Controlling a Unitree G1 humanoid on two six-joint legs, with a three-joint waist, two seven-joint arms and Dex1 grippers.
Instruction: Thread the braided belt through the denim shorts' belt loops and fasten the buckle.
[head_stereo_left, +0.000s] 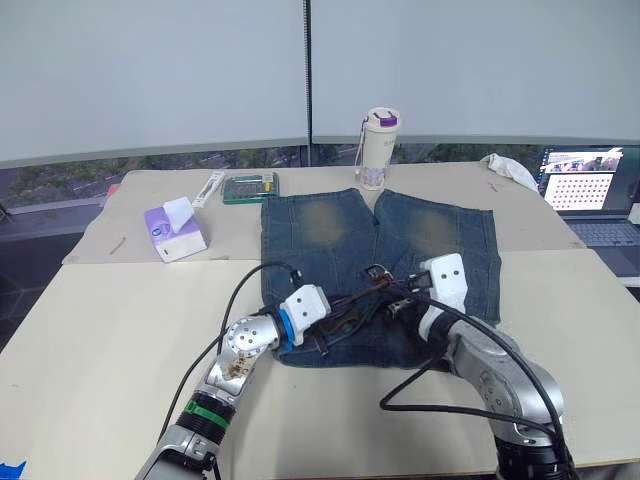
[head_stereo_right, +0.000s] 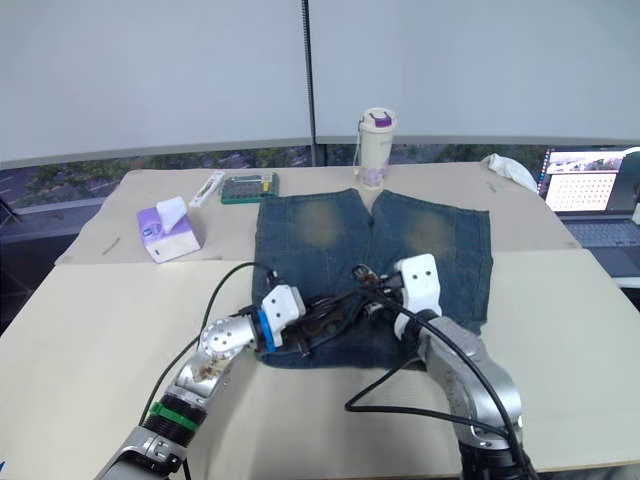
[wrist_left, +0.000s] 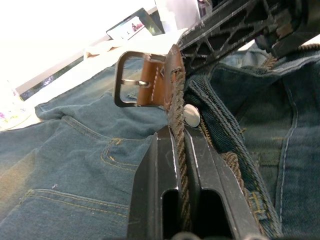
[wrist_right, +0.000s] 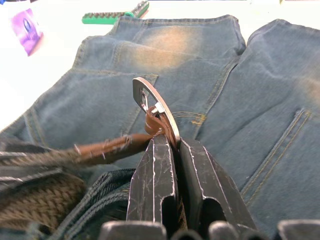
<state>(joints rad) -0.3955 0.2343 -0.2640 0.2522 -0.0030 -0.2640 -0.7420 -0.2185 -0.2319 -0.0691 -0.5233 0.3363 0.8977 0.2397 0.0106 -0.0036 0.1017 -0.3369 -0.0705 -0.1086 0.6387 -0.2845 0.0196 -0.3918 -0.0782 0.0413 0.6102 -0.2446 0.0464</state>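
While both hands pinch the braided belt (wrist_left: 176, 107) at the waistband of the denim shorts (head_stereo_left: 330, 235) on the desk (head_stereo_left: 110, 320), the left hand (wrist_left: 179, 165) on the strap and the right hand (wrist_right: 172, 150) by the buckle (wrist_right: 152, 105), fastening seems underway; next, feed the tip through.

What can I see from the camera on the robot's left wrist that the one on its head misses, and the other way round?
Left wrist view: close detail, the left gripper shut on the braided belt, the metal buckle standing up, and a round metal button on the waistband.

Left eye view: the whole table, with a tissue pack, a white bottle, a laptop, and the right gripper at the waistband.

Both: the denim shorts, the belt and the left gripper.
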